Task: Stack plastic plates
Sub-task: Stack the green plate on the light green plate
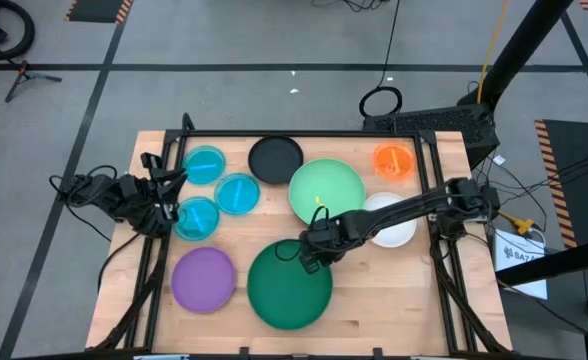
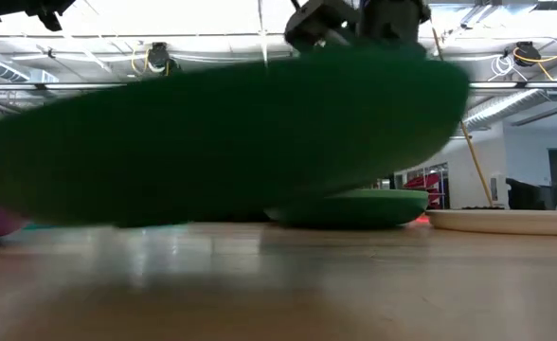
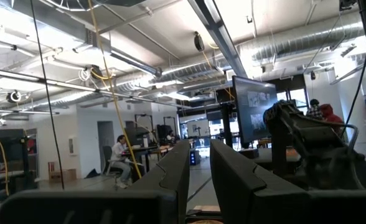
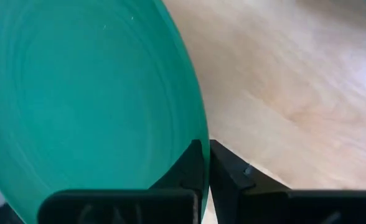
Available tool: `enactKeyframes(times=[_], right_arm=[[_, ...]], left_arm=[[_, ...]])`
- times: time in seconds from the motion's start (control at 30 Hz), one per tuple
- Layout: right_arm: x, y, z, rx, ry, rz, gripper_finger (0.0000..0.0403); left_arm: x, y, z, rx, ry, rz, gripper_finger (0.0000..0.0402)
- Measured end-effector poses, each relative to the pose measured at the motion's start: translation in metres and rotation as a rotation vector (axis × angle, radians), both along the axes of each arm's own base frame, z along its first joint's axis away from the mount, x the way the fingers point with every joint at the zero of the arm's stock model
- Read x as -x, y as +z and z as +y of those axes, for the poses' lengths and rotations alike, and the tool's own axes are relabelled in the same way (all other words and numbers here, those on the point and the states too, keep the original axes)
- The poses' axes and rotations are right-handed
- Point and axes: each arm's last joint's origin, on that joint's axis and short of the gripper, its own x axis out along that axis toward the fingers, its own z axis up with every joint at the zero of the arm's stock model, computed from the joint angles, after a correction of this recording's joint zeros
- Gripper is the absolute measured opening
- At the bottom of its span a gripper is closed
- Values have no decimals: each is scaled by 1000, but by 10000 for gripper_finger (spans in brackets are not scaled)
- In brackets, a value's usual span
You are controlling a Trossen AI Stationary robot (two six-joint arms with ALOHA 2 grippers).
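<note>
The large dark green plate (image 1: 289,290) lies toward the near edge of the table and fills the low view (image 2: 212,142), tilted, with the side under my right gripper raised. My right gripper (image 1: 312,256) (image 4: 206,168) is shut on its rim. Whether its low side touches the wood, I cannot tell. The light green plate (image 1: 326,192), black plate (image 1: 275,159), orange plate (image 1: 394,160), purple plate (image 1: 203,278) and three blue plates (image 1: 238,193) rest flat on the table. The white plate (image 1: 392,232) lies partly under the right arm. My left gripper (image 1: 169,180) (image 3: 200,162) waits by the blue plates, fingers slightly apart, holding nothing. My right gripper pinches the dark green plate's rim (image 4: 198,134) on its far right side between the two fingers, one on the inner face and one outside. The fingers come down slanting from the table's right. The plate hangs tilted, the held side highest.
A dark frame runs around the table top (image 1: 274,133). Bare wood (image 1: 394,290) shows to the right of the dark green plate. The light green plate (image 2: 354,206) and white plate (image 2: 506,220) sit behind the lifted plate in the low view. People stand in the room beyond.
</note>
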Motion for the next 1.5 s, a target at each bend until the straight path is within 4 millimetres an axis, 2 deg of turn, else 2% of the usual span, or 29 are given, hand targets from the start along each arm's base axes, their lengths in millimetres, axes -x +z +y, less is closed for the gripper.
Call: enactKeyframes(times=[0.23,0.47,0.73,0.9,1.1,1.5], right_arm=[[4,9,1,-55,91,-24,7],[13,24,-1,-32,177,-58,6],[33,49,-19,96,187,-63,6],[44,69,-43,190,172,-106,6],[56,88,-84,285,156,-153,6],[77,98,-163,376,111,-148,6]], left_arm=[[0,0,0,2,-1,0,72],[0,0,0,2,-1,0,72],[-1,-1,0,4,-4,8,72],[-1,-1,0,5,-6,14,72],[-1,-1,0,-5,-1,17,72],[-2,-3,-1,-29,9,36,72]])
